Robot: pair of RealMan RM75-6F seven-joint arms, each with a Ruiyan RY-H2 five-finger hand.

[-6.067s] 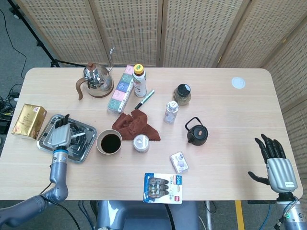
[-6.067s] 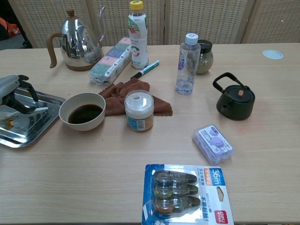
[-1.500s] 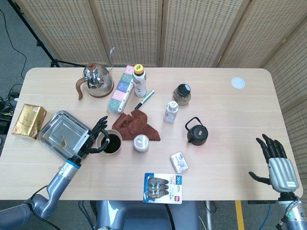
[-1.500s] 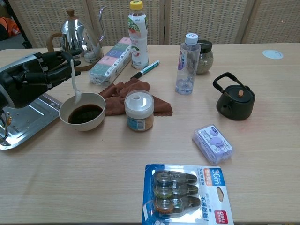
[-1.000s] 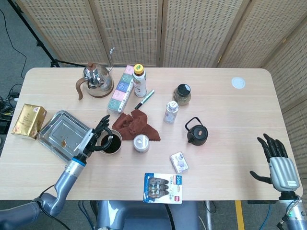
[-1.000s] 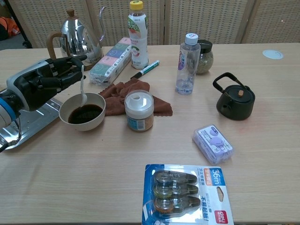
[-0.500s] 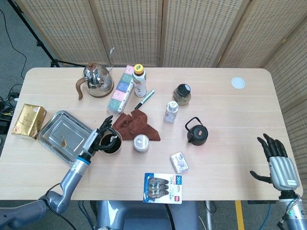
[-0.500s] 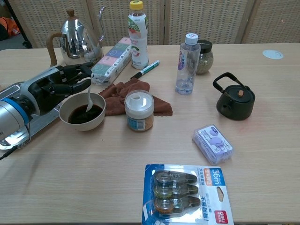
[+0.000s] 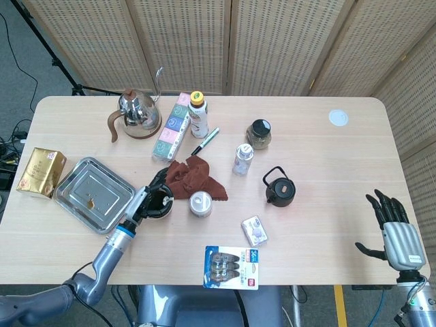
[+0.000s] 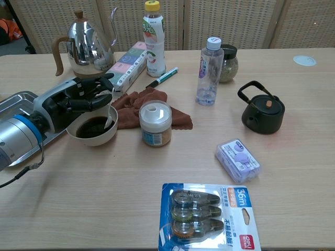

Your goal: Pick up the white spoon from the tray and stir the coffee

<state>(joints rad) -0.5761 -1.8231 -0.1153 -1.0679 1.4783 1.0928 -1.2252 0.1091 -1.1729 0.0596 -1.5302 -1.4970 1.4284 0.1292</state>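
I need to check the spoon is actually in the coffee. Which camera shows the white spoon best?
The chest view: the white spoon slants down from the left hand into the coffee bowl, its bowl end at the dark liquid. In the head view the left hand covers the bowl, hiding the spoon.

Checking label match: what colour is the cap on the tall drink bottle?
Yellow cap; clearest in chest view.

White spoon (image 10: 109, 118), brown cloth (image 10: 152, 103), blk kettle (image 10: 263, 112).
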